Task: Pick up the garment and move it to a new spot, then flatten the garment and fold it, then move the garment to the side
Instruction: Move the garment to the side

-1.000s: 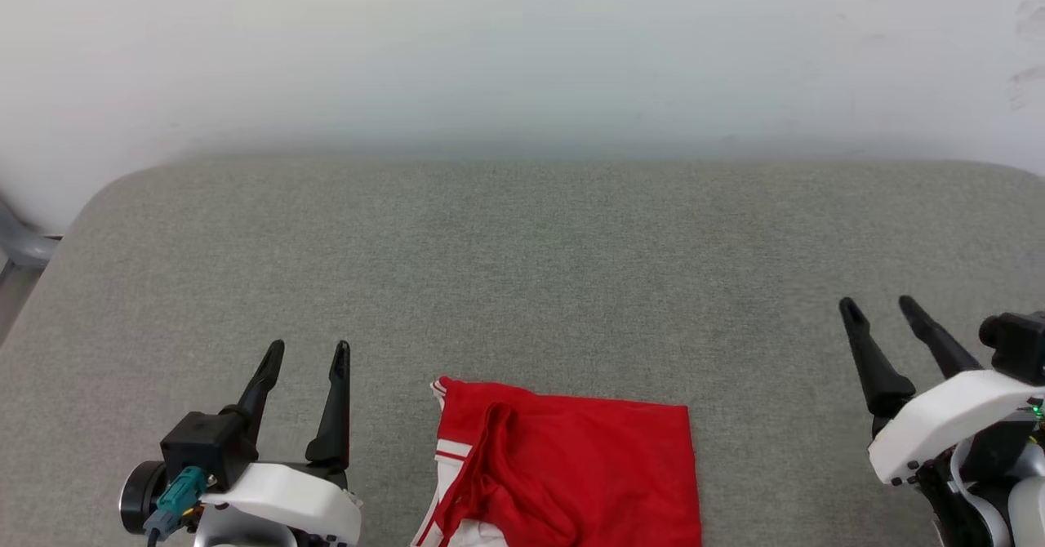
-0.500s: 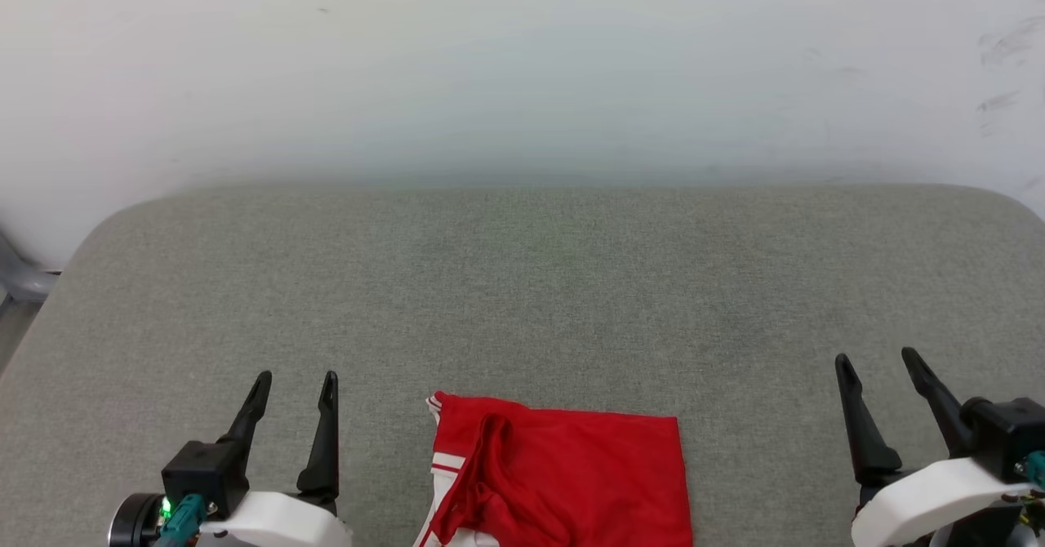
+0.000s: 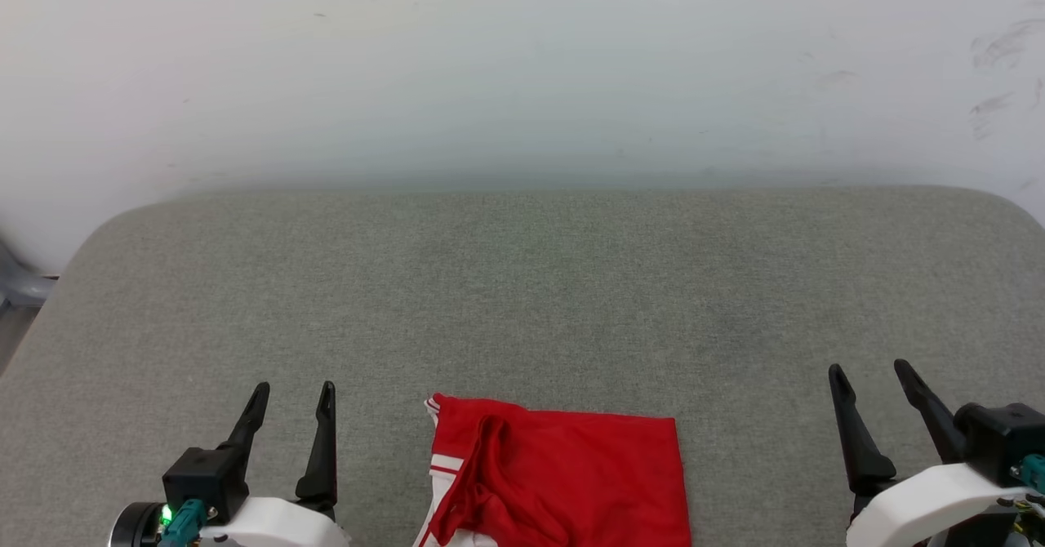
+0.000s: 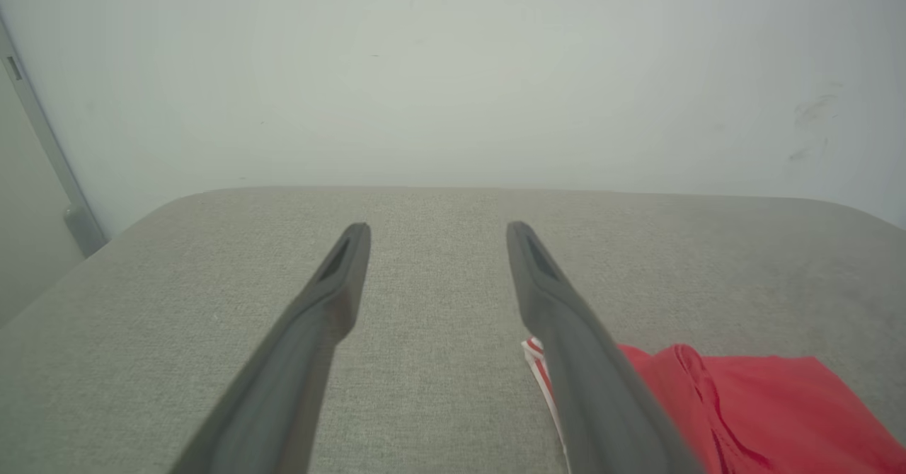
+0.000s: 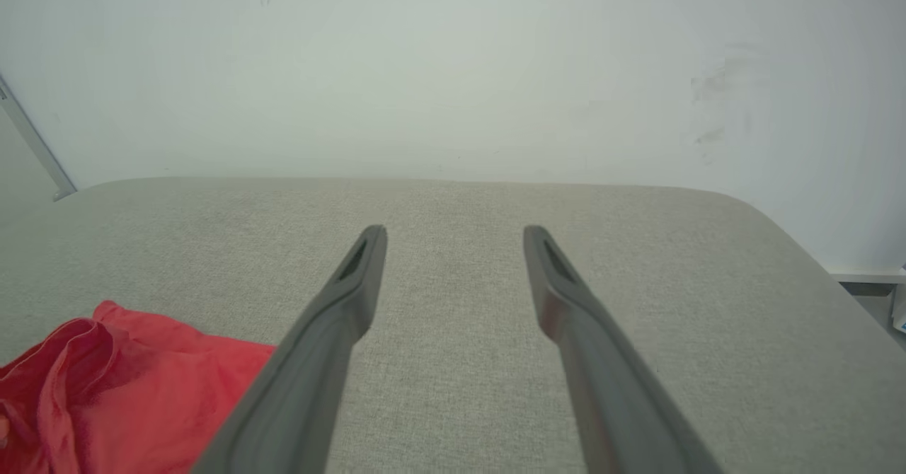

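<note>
My left gripper (image 3: 294, 387) is at 7 o'clock, fingers spread wide, holding nothing. My right gripper (image 3: 867, 367) is at 5 o'clock, the same: wide apart, nothing in it. The shirt (image 3: 571, 473) lies at 6 o'clock between them, a rough red rectangle on the grey padded table (image 3: 522, 286). White striped trim shows on its 9 o'clock side, and it touches neither gripper. Open surface runs toward 12 o'clock up to the white wall (image 3: 522, 65). Rounded table corners are at 10 and 2. A grey rail (image 4: 42, 155) stands off the 9 o'clock edge.
</note>
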Controlling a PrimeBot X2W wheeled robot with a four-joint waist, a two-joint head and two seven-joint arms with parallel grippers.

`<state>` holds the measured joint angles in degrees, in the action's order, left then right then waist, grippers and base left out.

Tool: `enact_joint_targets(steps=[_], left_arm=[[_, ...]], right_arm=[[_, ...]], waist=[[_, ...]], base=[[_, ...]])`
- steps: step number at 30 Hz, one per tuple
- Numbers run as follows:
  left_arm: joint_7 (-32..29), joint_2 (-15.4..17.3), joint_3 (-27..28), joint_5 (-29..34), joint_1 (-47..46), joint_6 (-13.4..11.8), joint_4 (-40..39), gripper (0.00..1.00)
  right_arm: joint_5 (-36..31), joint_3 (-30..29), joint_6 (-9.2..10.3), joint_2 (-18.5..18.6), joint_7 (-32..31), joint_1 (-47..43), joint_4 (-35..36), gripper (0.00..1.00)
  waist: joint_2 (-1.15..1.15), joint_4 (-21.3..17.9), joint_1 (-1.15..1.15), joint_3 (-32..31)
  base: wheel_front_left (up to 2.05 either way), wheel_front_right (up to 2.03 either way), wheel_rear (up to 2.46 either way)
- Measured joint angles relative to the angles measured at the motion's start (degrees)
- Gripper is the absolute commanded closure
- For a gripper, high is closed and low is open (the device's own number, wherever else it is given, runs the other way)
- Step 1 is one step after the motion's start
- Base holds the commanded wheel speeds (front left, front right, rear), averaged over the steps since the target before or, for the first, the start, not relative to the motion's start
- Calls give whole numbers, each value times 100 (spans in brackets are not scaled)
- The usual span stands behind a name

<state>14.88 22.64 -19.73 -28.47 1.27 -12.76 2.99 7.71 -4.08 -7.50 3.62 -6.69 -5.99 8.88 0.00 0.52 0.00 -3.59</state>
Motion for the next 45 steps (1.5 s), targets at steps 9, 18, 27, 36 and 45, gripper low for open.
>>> enact_joint_targets(steps=[9,18,27,36,45], left_arm=[[1,-82,44,52,-90,43,1,0],[2,-143,57,145,-148,120,-109,0],[2,-274,76,208,-356,266,-159,0],[3,-431,211,320,-580,455,-53,0],[3,-591,404,459,-587,569,78,0]], right_arm=[[853,-402,1,94,-1149,-144,-720,0],[1885,-160,1,275,-2684,-170,-1338,0],[2703,660,1,234,-3117,343,-1630,0],[2914,1022,-4,180,-3253,922,-2319,0],[3060,1393,0,321,-3105,1142,-2404,100]], waist=[[0,51,0,41],[0,241,0,183],[0,515,1,562],[0,876,1,1011],[0,948,1,984]], base=[[0,0,0],[0,0,0],[0,0,0],[0,0,0],[0,0,0]])
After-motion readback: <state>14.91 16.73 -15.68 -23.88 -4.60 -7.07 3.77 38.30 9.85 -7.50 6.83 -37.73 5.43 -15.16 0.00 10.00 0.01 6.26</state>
